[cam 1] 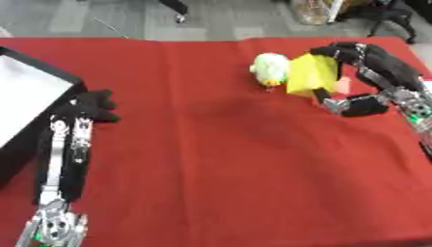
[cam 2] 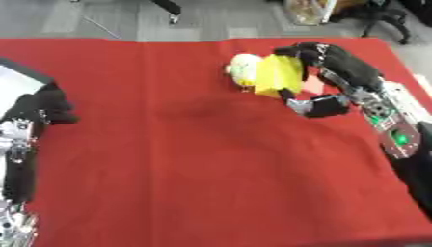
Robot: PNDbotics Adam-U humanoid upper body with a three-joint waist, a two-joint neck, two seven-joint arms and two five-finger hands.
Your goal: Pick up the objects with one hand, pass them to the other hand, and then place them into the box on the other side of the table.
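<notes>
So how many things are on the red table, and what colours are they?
Yellow: 1, the yellow block, with the right hand around it
White and pale green: 1, the round fluffy toy, right next to the block
Black with a white inside: 1, the box at the left edge, beside the left hand
Pink: 1, the small piece by the right hand
Total: 4 things

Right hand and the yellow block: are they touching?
Touching. In the left eye view the right hand wraps the yellow block, fingers over its top and thumb below, with no gap.
</notes>
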